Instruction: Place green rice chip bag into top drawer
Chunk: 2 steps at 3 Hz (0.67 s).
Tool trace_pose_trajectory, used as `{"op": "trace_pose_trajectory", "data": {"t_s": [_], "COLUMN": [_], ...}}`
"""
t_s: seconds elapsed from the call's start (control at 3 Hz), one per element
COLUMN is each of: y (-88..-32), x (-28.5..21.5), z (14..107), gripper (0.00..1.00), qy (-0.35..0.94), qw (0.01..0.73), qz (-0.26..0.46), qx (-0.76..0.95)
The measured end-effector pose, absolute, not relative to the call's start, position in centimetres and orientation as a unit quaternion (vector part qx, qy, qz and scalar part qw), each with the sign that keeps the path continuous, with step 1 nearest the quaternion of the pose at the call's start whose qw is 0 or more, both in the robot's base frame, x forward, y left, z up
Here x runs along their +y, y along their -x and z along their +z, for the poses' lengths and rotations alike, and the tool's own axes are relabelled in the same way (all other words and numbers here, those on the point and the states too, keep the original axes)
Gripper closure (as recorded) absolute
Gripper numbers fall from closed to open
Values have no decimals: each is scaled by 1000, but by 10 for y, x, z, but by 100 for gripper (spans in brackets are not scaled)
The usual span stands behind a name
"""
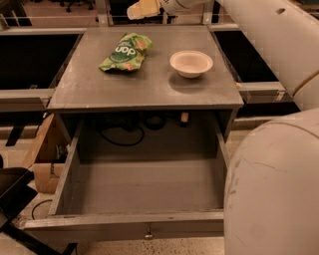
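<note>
The green rice chip bag (125, 53) lies flat on the grey cabinet top (144, 84), at its back left. The top drawer (144, 187) is pulled wide open below, with its inside mostly bare and a small metal knob (148, 233) on its front. My gripper (141, 8) is at the top edge of the view, above and just behind the bag, apart from it. My white arm (279, 149) fills the right side of the view.
A small cream bowl (191, 63) stands on the cabinet top to the right of the bag. Black cables (124, 132) lie in the back of the drawer. A cardboard box (44, 159) sits on the floor at the left. Dark bins flank the cabinet on both sides.
</note>
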<state>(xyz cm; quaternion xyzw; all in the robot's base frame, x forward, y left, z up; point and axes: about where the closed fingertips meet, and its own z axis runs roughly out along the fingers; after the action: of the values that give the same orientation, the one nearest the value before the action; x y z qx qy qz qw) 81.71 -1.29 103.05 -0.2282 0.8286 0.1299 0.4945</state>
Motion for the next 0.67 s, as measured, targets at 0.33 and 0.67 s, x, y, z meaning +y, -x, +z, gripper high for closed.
{"op": "trace_pose_trajectory", "data": {"t_s": [0.33, 0.67], "y": [-817, -840], "x": [-13, 2], "z": [1030, 1005], "gripper": [0, 0], "qy": [227, 208], "qw": [494, 475], "qz": [131, 135], "qx": [829, 844]}}
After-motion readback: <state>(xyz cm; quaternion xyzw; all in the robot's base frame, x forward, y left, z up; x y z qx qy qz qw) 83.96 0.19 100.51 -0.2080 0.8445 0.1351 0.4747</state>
